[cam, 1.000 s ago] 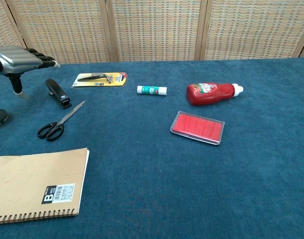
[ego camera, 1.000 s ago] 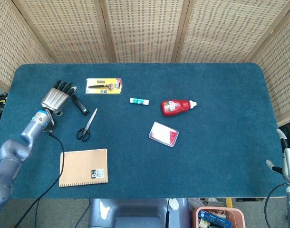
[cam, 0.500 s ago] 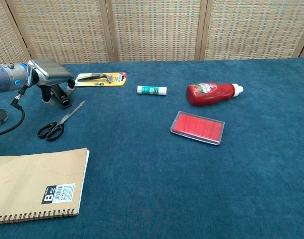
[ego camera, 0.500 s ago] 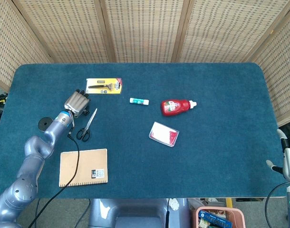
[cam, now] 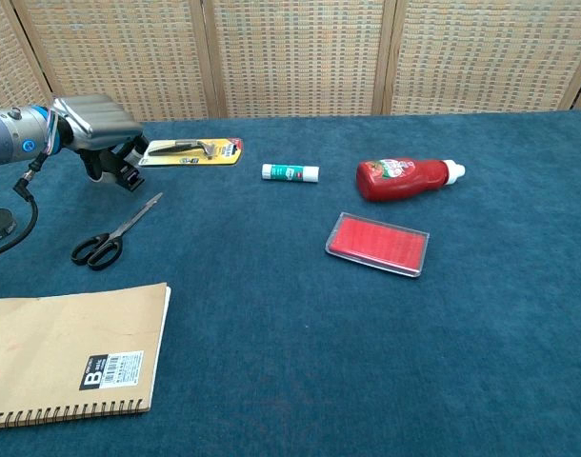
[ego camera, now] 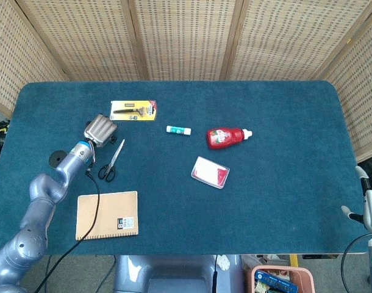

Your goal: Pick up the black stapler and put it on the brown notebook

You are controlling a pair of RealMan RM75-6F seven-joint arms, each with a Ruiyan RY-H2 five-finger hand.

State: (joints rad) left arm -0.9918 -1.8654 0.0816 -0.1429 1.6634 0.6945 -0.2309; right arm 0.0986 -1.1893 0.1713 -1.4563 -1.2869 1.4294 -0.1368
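The left hand (cam: 100,129) is clamped around the black stapler (cam: 122,171), its fingers curled over it and lifting it just clear of the desk (cam: 300,362) at the far left. Only the stapler's lower end shows beneath the fingers. Just near of it lie the scissors (cam: 112,233); the razor pack (cam: 192,150) is just to its right. The brown notebook (cam: 67,352) lies at the near left, well apart. The right hand (ego camera: 370,204) rests off the desk's right edge; its fingers are open.
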